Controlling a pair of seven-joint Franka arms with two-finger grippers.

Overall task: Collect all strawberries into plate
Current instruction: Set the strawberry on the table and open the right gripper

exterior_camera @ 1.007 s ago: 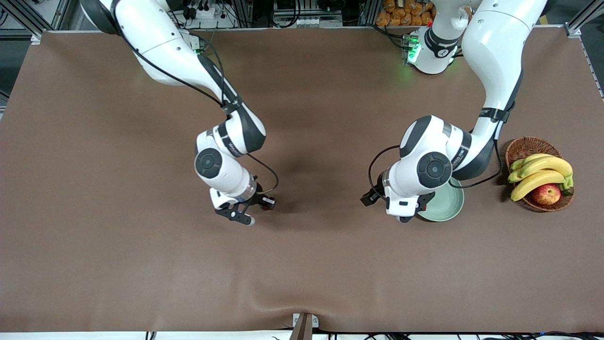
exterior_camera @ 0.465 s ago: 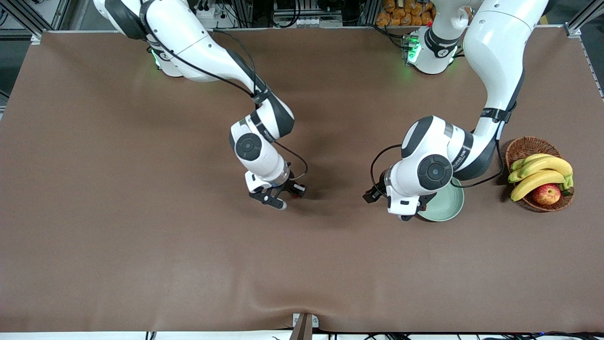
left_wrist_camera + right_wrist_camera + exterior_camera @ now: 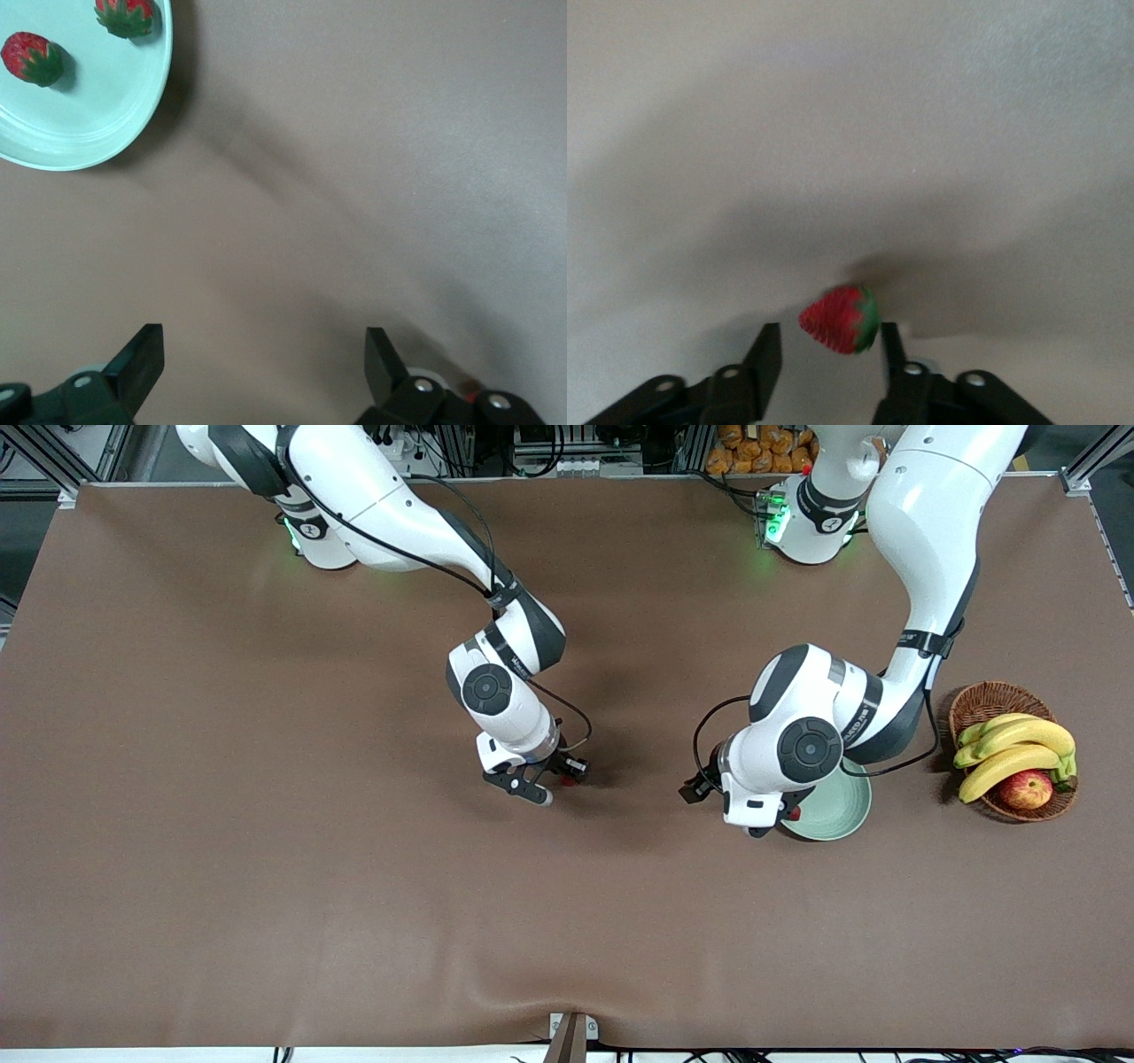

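The right claw (image 3: 554, 779) hangs low over the brown table cover (image 3: 266, 824), near the middle of the table. Its two black fingers (image 3: 766, 354) are a little way apart. One small red strawberry with a green leafy top (image 3: 839, 319) sits between them. It looks like it touches one finger, and there is a small gap next to the other finger, so the claw is not squeezing it. This strawberry is well apart from the round, shiny, pale mint-green plate (image 3: 842, 815), toward the right arm's end of the table. The left claw (image 3: 261, 354) is wide open and holds nothing. It hangs over the bare table just beside the plate. Two more little red strawberries (image 3: 32, 58) with green tops lie in the plate, close to each other. A round brown wicker basket (image 3: 983, 704) stands near the plate, toward the left arm's end of the table. In the basket are yellow bananas (image 3: 1019, 748) and a red-yellow apple (image 3: 1025, 788).
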